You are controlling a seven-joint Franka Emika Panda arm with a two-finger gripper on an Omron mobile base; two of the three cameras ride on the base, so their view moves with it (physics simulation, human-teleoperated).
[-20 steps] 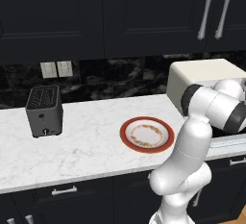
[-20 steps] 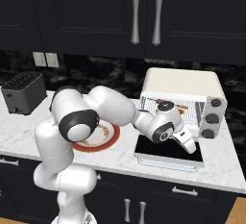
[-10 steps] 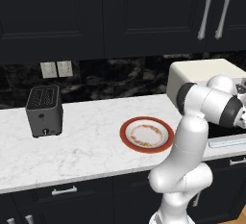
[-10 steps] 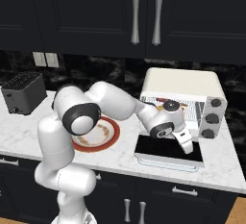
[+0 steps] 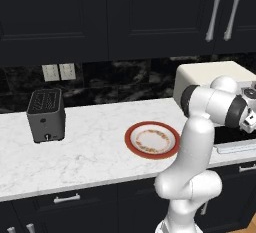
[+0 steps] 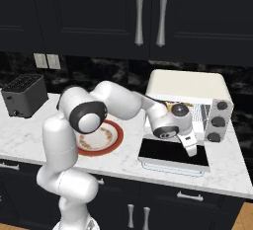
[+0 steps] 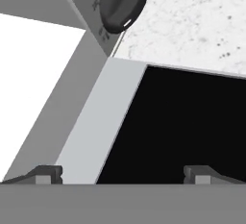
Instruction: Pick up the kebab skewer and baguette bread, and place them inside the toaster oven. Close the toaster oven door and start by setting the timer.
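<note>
Glass of the toaster oven door (image 7: 182,127) lies flat and dark directly beneath my gripper (image 7: 123,172), whose fingers stand wide apart and hold nothing. The toaster oven (image 6: 190,88) sits on the counter (image 6: 123,160) just behind, its door folded down, the plate (image 6: 106,137) beside it.

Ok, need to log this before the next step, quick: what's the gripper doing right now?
Gripper: open, holding nothing, poised above the lowered toaster oven door.
</note>
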